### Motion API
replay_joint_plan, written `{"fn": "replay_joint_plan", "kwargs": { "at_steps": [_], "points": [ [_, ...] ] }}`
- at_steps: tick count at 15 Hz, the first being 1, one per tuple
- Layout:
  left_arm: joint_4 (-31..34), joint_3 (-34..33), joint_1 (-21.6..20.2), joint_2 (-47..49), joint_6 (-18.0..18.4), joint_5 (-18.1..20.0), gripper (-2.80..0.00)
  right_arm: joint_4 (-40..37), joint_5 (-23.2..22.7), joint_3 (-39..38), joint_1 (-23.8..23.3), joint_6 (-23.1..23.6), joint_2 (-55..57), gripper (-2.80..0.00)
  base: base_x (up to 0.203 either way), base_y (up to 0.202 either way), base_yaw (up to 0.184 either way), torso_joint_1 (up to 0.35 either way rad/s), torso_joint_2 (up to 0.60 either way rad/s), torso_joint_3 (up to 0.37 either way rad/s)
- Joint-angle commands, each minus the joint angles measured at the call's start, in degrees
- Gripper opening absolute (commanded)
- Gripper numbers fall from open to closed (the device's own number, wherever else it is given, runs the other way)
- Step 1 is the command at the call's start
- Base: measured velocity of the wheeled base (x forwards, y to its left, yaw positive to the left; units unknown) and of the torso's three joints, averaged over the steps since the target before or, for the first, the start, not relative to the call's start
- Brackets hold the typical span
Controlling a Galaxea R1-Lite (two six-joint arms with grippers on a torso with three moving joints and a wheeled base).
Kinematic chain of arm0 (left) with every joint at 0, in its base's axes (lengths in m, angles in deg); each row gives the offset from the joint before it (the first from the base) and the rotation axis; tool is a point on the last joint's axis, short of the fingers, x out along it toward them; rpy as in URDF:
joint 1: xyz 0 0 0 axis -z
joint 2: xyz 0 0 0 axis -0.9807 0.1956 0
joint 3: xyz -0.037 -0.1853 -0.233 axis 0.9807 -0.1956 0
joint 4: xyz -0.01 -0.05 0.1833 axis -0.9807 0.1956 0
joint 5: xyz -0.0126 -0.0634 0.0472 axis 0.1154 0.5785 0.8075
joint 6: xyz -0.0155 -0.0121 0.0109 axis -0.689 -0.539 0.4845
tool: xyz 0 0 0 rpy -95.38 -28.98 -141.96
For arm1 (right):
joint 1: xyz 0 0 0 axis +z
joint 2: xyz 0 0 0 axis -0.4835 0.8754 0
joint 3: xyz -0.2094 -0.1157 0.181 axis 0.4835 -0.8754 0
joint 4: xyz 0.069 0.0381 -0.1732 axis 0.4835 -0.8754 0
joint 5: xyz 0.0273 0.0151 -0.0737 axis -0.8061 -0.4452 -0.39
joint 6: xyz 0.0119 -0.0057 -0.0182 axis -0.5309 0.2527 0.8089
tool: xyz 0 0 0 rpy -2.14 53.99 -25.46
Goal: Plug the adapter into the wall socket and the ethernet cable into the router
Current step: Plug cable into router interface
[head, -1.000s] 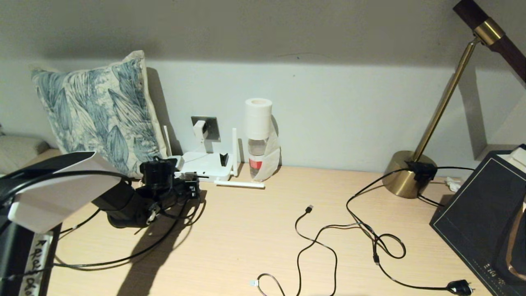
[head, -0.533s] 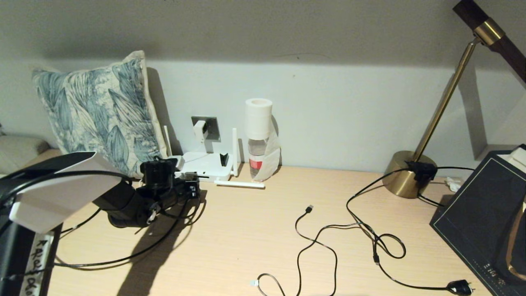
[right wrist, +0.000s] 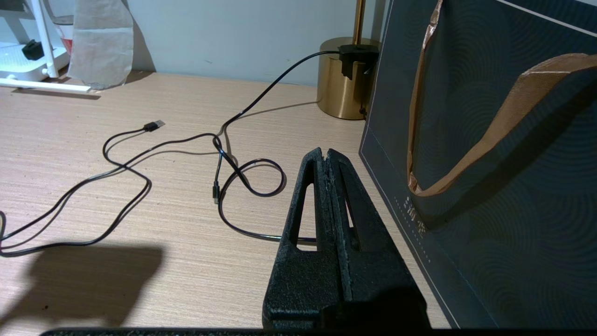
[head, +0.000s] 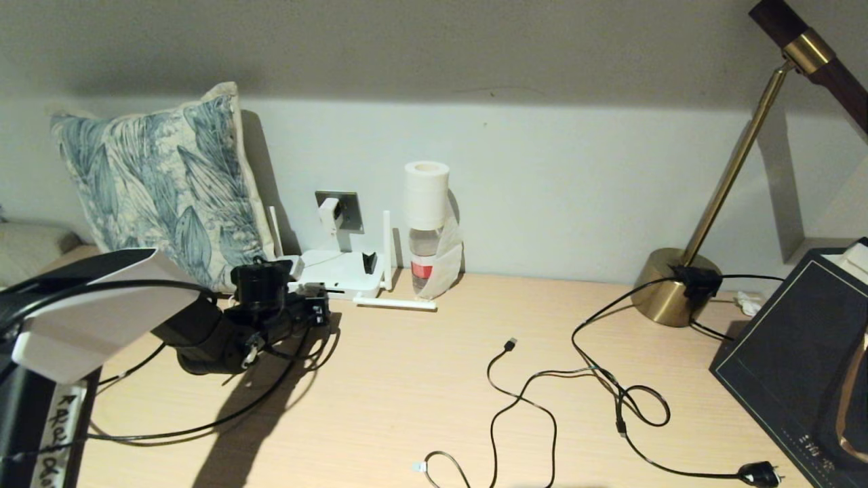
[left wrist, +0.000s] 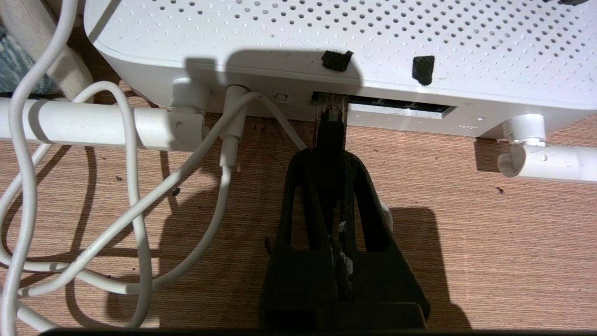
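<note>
The left claw is pinching the ethernet cable just behind its clear connector, its fingers pressed together on the black plug boot, and the connector tip is sitting at the mouth of the dark port strip on the edge of the router. Only the left wrist view is showing this contact; in the head view the left claw is appearing as a dark cluster low over the table, right against the near edge of the router, with the port itself hidden. The wrist view is also revealing a thin white cord looping over the wood and running into a round socket beside the port strip, and two folded-down antennas lying along the router's edge. The head view is giving what the wrist view is missing: the adapter sitting on the wall socket behind the router, one antenna standing upright beside a water bottle capped with a paper roll, and a leaf-patterned pillow leaning on the wall. The right claw is hanging idle with its fingers pressed together on nothing, beside a dark paper bag, looking over a loose black USB cable and the brass lamp base.
</note>
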Motion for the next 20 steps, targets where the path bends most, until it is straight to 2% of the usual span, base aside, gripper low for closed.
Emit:
{"fn": "replay_joint_plan", "kwargs": {
  "at_steps": [1,14,20],
  "points": [
    [-0.38,-0.59,0.01,-1.10,-0.02,0.02,-2.80,0.05,0.00,-2.02,0.01,0.02,0.07,-2.80,0.000,0.000,0.000,0.000,0.00,0.000],
    [-0.16,-1.37,0.01,-1.62,0.06,0.02,-2.80,0.05,-0.09,-2.02,0.01,0.02,0.07,-2.80,0.000,0.000,0.000,0.000,0.00,0.000],
    [2.80,-0.22,0.09,-1.88,-0.02,0.02,-2.80,0.05,0.00,-2.02,0.01,0.02,0.07,-2.80,0.000,0.000,0.000,0.000,0.00,0.000]
  ]
}}
